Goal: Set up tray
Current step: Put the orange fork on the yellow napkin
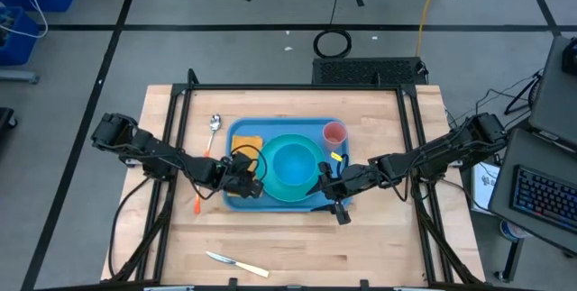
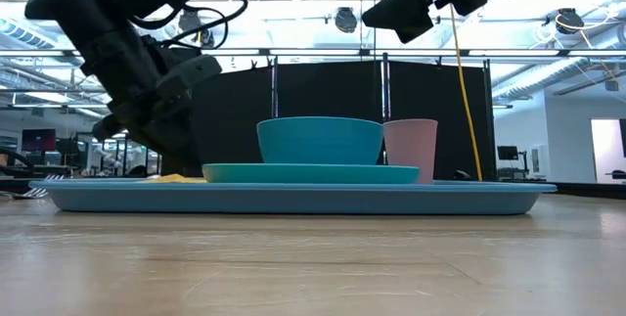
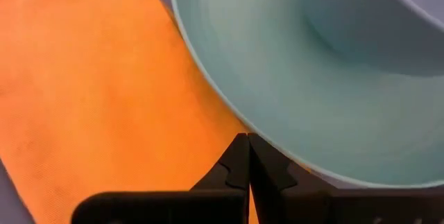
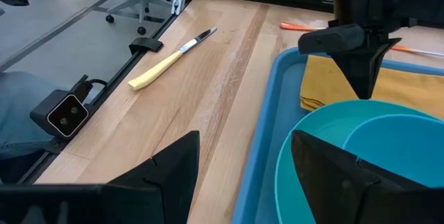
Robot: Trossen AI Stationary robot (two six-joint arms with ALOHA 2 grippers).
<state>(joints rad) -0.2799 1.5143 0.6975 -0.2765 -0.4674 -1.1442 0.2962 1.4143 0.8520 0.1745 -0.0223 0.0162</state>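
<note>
Here: one tray [image 1: 242, 134], one plate [image 1: 308, 179], one bowl [image 1: 293, 159], one cup [image 1: 334, 132].

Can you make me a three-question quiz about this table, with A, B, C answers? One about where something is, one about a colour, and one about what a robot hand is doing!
1. Where is the knife?
A. on the bare wood, off the tray
B. in the bowl
C. in the cup

2. What colour is the cup?
A. green
B. pink
C. black

3. How are the left gripper fingers?
A. wide open
B. holding the spoon
C. shut together over the orange napkin

Answers: 1 A, the knife lies alone on the wood near the table's front edge. 2 B, it shows pink beside the plate. 3 C, the left wrist view shows the tips meeting.
</note>
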